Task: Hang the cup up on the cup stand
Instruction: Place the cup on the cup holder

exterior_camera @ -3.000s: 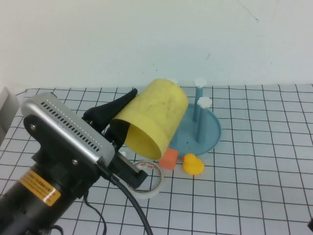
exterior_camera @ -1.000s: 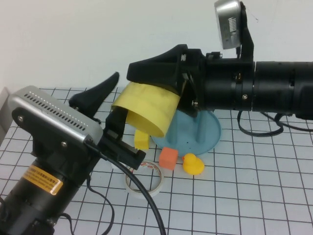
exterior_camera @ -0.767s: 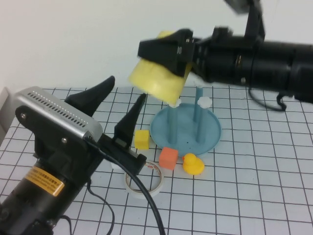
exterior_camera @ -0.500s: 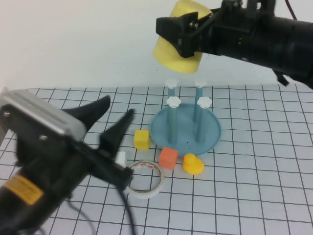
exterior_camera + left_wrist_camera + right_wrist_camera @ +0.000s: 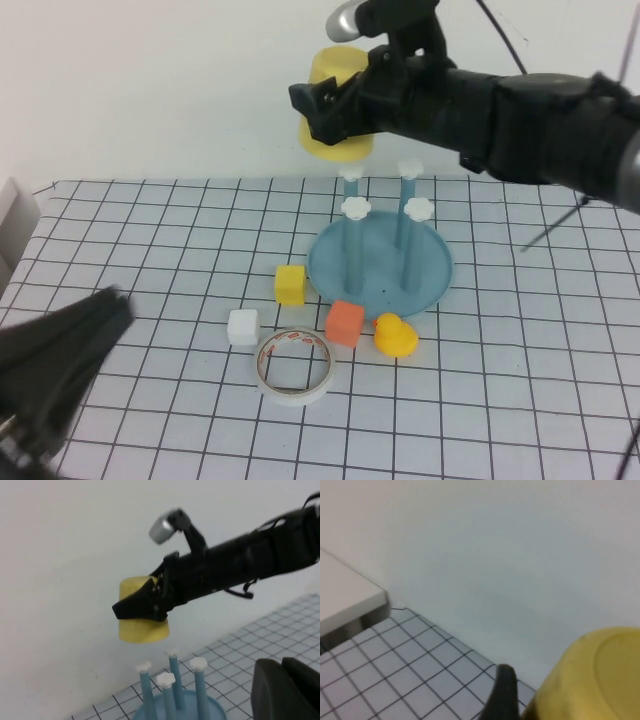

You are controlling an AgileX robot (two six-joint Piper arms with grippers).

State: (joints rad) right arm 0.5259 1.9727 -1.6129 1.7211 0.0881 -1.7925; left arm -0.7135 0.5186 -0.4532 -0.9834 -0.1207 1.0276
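My right gripper is gripping the yellow cup and holds it in the air, above and just behind the far-left posts of the cup stand. The stand is a light blue dish with four upright posts with white flower caps. The left wrist view shows the cup hanging mouth-down just above the posts, not touching them. In the right wrist view the cup fills the corner beside one black finger. My left gripper is high over the near-left corner, empty, fingers together.
In front of the stand lie a small yellow cube, an orange cube, a yellow rubber duck, a white cube and a tape roll. A white box stands at the table's far-left edge.
The cup passed from my left gripper to my right one, which lifted it above the stand and turned it mouth-down. My left arm let go and pulled back to the near-left corner.
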